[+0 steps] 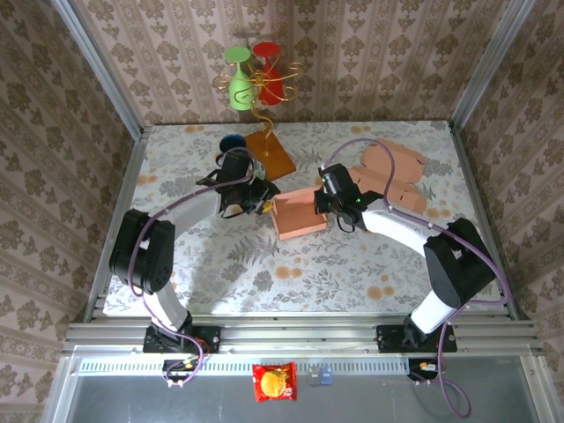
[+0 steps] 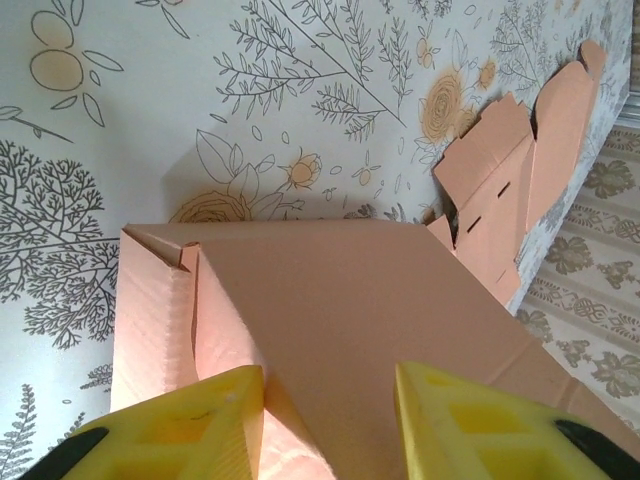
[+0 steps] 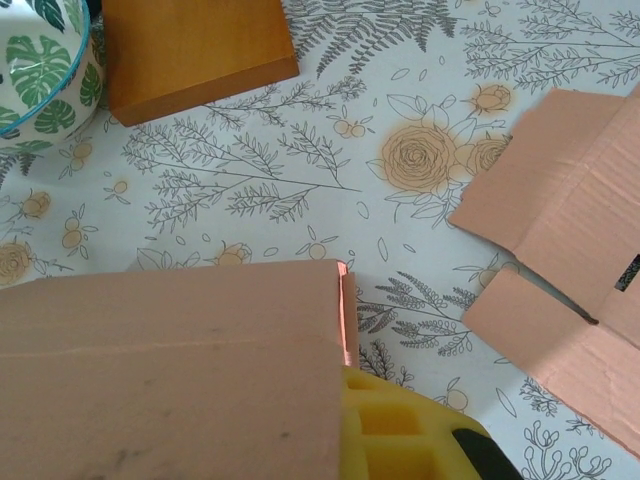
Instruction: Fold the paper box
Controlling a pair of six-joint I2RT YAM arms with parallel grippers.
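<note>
Yellow fingers [image 2: 190, 425] of left gripper [image 2: 330, 400] stand apart, box [image 2: 350, 300] edge btwn them. Right gripper [image 1: 326, 206] pinched shut on box's opposite wall. Flat cardboard [image 2: 520, 170] lies beyond left jaws.

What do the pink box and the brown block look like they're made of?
Pink box: corrugated cardboard, matte; fluting ridges show on its side wall. Brown block: probably wood, smooth with a slight sheen; faint grain shows.
</note>
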